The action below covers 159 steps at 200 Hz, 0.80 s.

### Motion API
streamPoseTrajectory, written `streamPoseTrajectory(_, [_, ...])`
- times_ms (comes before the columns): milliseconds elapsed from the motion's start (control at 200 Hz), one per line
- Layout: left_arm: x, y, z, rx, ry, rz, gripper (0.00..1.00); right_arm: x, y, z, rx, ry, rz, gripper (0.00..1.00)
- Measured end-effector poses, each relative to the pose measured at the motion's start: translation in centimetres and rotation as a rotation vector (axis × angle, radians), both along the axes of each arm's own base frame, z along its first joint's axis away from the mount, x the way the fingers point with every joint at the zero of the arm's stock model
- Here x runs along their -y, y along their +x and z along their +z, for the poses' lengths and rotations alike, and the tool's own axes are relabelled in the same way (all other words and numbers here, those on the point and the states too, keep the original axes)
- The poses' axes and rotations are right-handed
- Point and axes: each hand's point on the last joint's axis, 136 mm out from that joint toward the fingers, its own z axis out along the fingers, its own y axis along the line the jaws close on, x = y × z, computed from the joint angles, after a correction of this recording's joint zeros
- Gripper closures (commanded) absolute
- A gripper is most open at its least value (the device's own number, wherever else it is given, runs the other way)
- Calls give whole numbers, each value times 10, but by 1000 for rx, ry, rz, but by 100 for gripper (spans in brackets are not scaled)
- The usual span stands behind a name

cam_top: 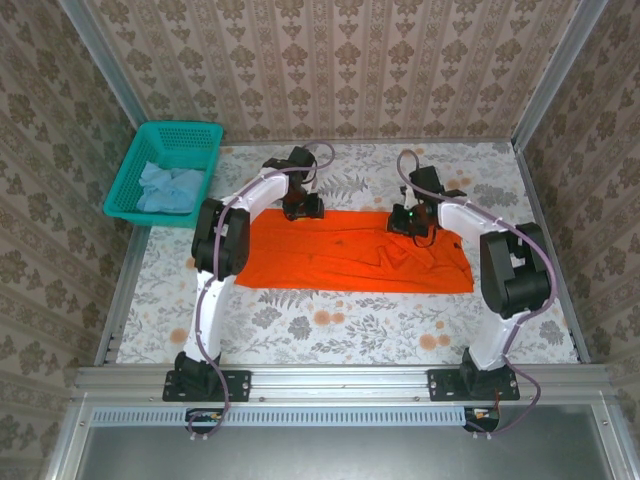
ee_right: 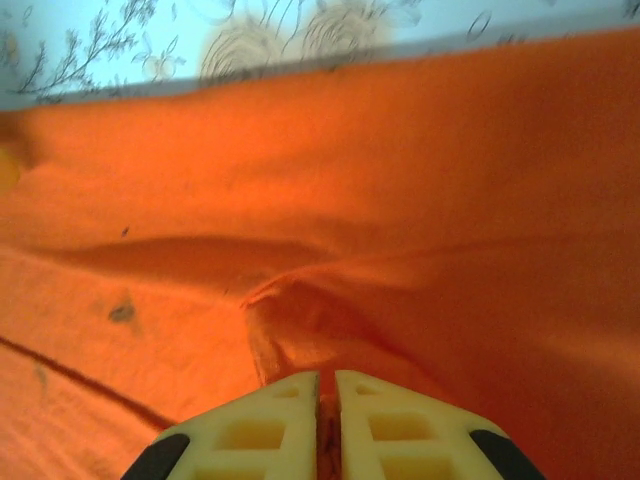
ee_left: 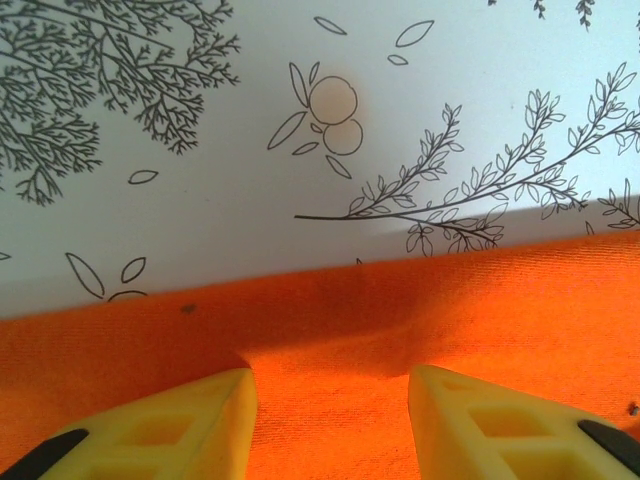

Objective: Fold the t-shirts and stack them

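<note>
Orange t-shirt [cam_top: 350, 262] lies spread flat across the middle of the flower-printed desk [cam_top: 330, 320], long side running left to right, some creases toward its right end. Both arms reach to its far edge.

Left pincer [cam_top: 303, 208]: fingers spread, tips set down on the cloth just inside the far hem, with flat fabric and nothing gathered between them. Bare desk lies right beyond the hem in the wrist view. My guess is it is lined up to take that edge.

Right pincer [ee_right: 327, 385]: fingers pressed together, a raised pleat of orange cloth lying below them. It is over the shirt near its far edge, though how much fabric is caught, if any, I cannot tell.

Two holds along one edge would let the far side be lifted evenly and laid over toward the near side.

Light-blue t-shirt [cam_top: 170, 187] sits crumpled in the teal mesh basket [cam_top: 130, 190] at the far left, well apart. Probably waiting its turn.
</note>
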Motion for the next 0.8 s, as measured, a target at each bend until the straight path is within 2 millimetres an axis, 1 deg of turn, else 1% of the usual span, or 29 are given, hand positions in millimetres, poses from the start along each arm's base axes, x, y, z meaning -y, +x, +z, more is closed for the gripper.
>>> streamPoseTrajectory(20, [0,0,0,0,1,0,55,-2,-3,0,-3,0,-2,85])
streamPoseTrajectory(115, [-1,0,0,4,6,-5,55,-12,-16,-4,-26,-13,-18,69])
streamPoseTrajectory(165, [-1,1,-1,5,11,-8,55,-17,-25,-9,-53,-18,-37,57])
streamPoseTrajectory(180, [-2,1,-1,6,11,-9,55,-19,-27,-10,-56,-24,-36,54])
streamPoseTrajectory(255, [-2,1,-1,8,14,-14,55,-29,-41,-16,-88,-23,-48,52])
streamPoseTrajectory(325, [-2,2,-1,8,17,-14,55,-36,-58,-21,-121,-10,-66,48])
streamPoseTrajectory(360, [-2,2,-1,8,17,-14,55,-36,-65,-21,-134,-2,-78,47])
streamPoseTrajectory(425, [-2,3,0,9,21,-16,55,-31,-73,-16,-137,11,-110,45])
streamPoseTrajectory(470, [-2,3,0,10,23,-18,55,-25,-74,-8,-122,25,-135,44])
streamPoseTrajectory(535, [-3,3,0,14,28,-18,54,-13,-67,10,-76,53,-183,43])
streamPoseTrajectory(600, [-4,4,1,16,31,-17,53,8,-56,29,-23,79,-248,43])
streamPoseTrajectory(645, [-5,5,1,18,33,-17,52,29,-49,37,3,88,-307,43])
streamPoseTrajectory(720, [-7,6,1,24,36,-13,50,61,-41,39,15,90,-396,43])
streamPoseTrajectory(795, [-7,3,4,34,38,-8,45,87,-44,28,-6,83,-472,43])
